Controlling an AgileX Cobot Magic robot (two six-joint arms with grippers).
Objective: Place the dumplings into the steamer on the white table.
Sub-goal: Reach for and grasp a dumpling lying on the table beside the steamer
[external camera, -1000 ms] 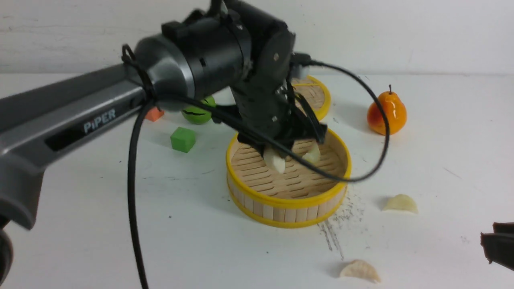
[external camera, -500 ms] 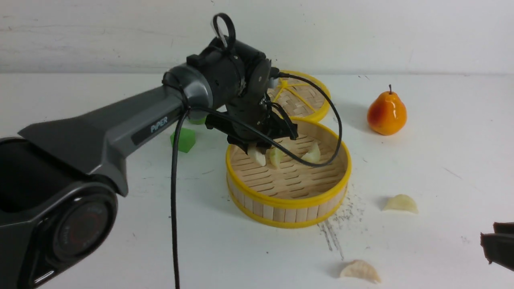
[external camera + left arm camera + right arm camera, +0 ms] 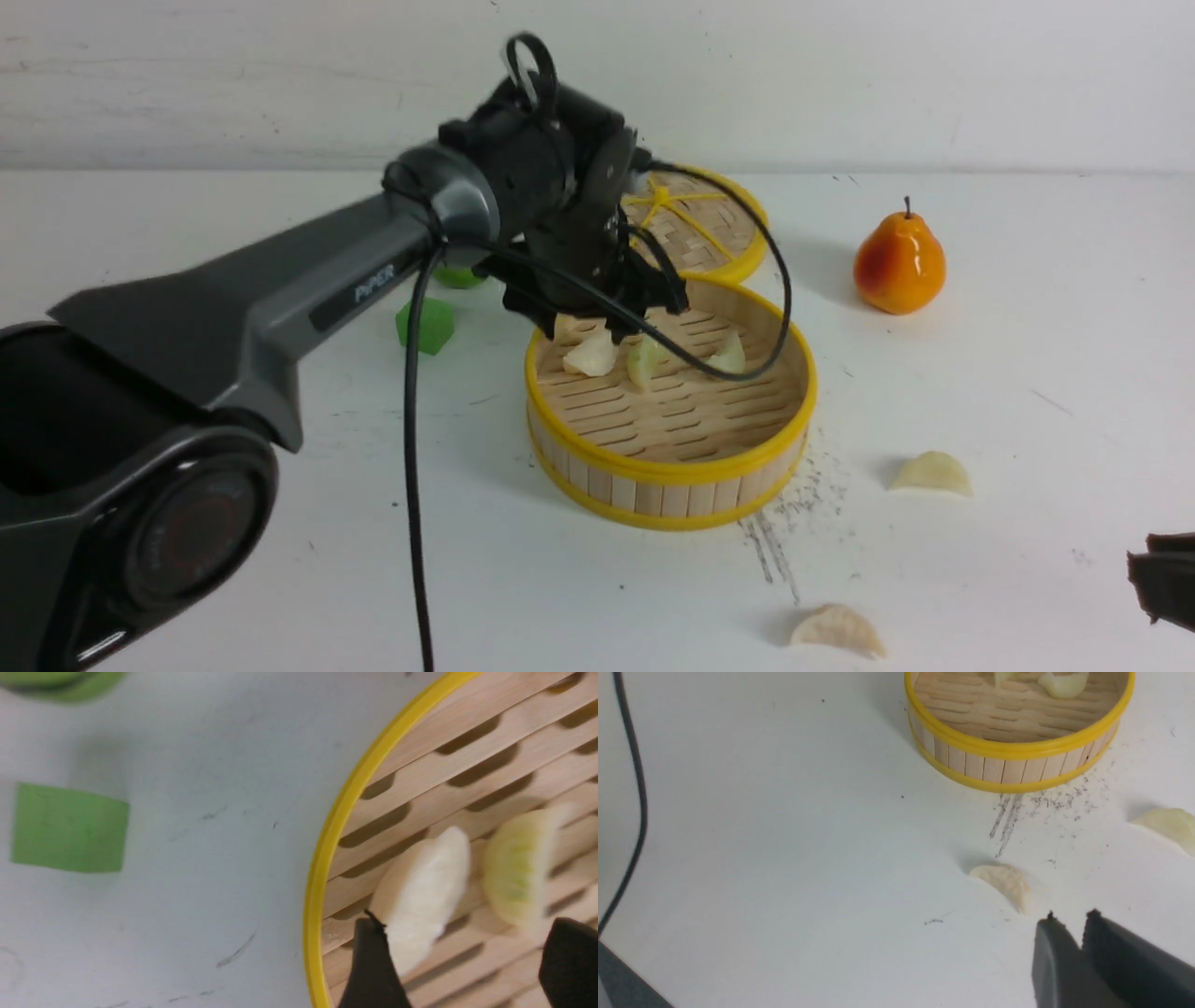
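Note:
The steamer (image 3: 653, 493) stands mid-table on the white table (image 3: 1027, 392). Three dumplings lie on its slatted floor: one at the left (image 3: 590, 357), one beside it (image 3: 642, 362), one further right (image 3: 728, 356). My left gripper (image 3: 616, 313) hovers open and empty just above the two left ones; its wrist view shows them (image 3: 425, 891) (image 3: 518, 863) in front of the parted fingers (image 3: 373, 961). Two more dumplings (image 3: 931, 473) lie on the table, right of the steamer and nearer the front (image 3: 837, 630). My right gripper (image 3: 1071, 919) is shut and empty, high above the table at the right edge.
The woven lid (image 3: 700, 219) lies behind the steamer. An orange pear (image 3: 899, 261) stands at the back right. A green cube (image 3: 425, 322) and a green round fruit (image 3: 457, 277) sit left of the steamer. The left arm's black cable (image 3: 411, 485) hangs to the front edge.
My left gripper carried a dumpling to the steamer's left side, opened and let it go; the dumpling now lies on the slats. The right gripper has barely moved.

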